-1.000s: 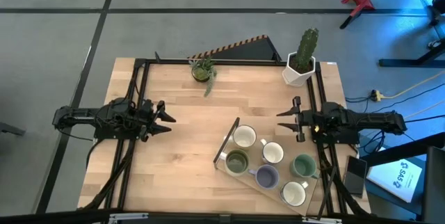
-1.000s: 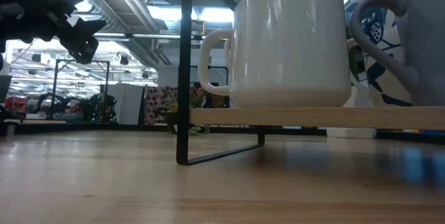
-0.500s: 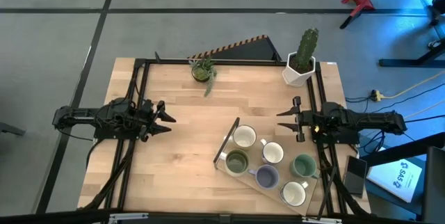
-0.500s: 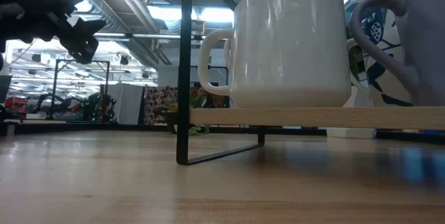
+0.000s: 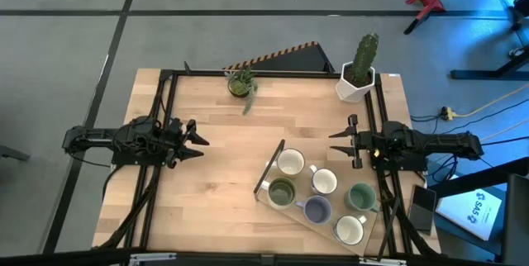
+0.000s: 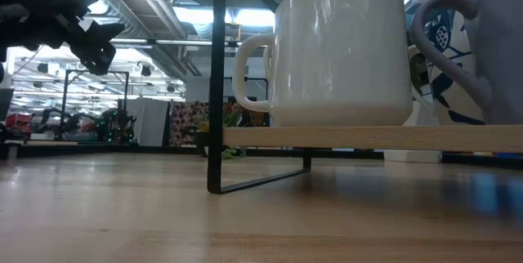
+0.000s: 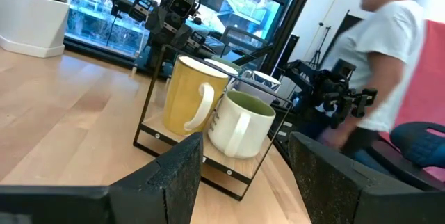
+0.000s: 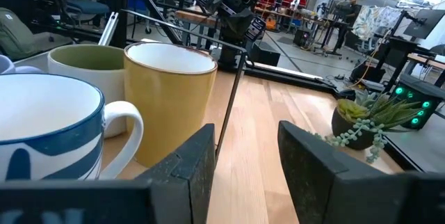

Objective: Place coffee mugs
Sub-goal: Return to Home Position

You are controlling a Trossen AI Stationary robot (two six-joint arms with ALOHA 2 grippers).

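Note:
Six coffee mugs stand on a low wooden rack (image 5: pixel 273 171) with a black wire frame, at the table's near right: a mustard-yellow mug (image 5: pixel 290 162), a white one (image 5: pixel 324 181), an olive green one (image 5: pixel 282 192), a lavender one (image 5: pixel 317 210), a teal one (image 5: pixel 360 196) and another white one (image 5: pixel 350 230). The low view shows a white mug (image 6: pixel 343 51) resting by its base on the rack board (image 6: pixel 368 136). My left gripper (image 5: pixel 198 142) hovers open over the table's left side. My right gripper (image 5: pixel 333 143) hovers open just beyond the rack. Each wrist view shows the mustard-yellow mug (image 7: pixel 188 95) (image 8: pixel 170 102) ahead of its open fingers.
A white angular cactus pot (image 5: pixel 357 83) stands at the far right corner, and a small leafy plant pot (image 5: pixel 240 84) at the far edge's middle. Black frame rails run along the table's left and right sides. Bare wood lies between the grippers. A person (image 7: pixel 389 50) stands beyond the table.

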